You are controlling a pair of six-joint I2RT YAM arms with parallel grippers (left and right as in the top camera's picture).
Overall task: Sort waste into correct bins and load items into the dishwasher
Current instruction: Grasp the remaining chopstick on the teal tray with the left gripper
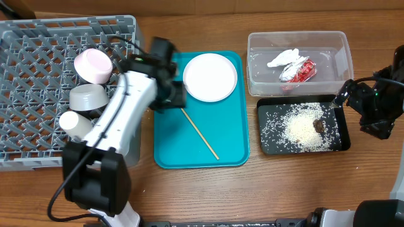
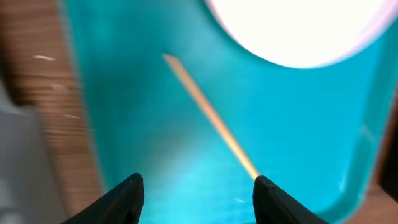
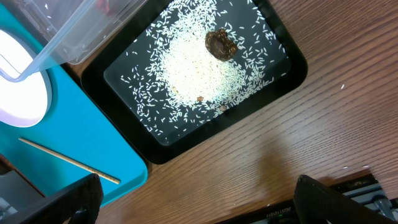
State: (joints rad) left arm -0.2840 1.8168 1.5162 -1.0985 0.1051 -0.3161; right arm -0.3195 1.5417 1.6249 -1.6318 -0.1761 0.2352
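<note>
My left gripper (image 1: 173, 98) is open and empty, low over the left part of the teal tray, with one wooden chopstick (image 1: 201, 133) running past its right fingertip in the left wrist view (image 2: 211, 115). I see only one chopstick. The white plate (image 1: 210, 77) lies on the tray's far end. The pink-white bowl (image 1: 93, 65), grey metal bowl (image 1: 87, 98) and white cup (image 1: 74, 124) sit in the grey dish rack (image 1: 38, 94). The clear tub (image 1: 334, 44) holds the tissue (image 1: 285, 58) and wrapper (image 1: 298, 71). The black tray (image 1: 268, 113) holds rice (image 1: 303, 130) and the brown lump (image 1: 319, 126). My right gripper (image 1: 356, 101) is open and empty beside it.
The teal tray (image 1: 227, 145) lies mid-table between the rack and the bins. In the right wrist view my open fingers (image 3: 199, 199) hang over bare wooden table (image 3: 280, 143) in front of the black tray (image 3: 292, 74). The left arm crosses the rack's right edge.
</note>
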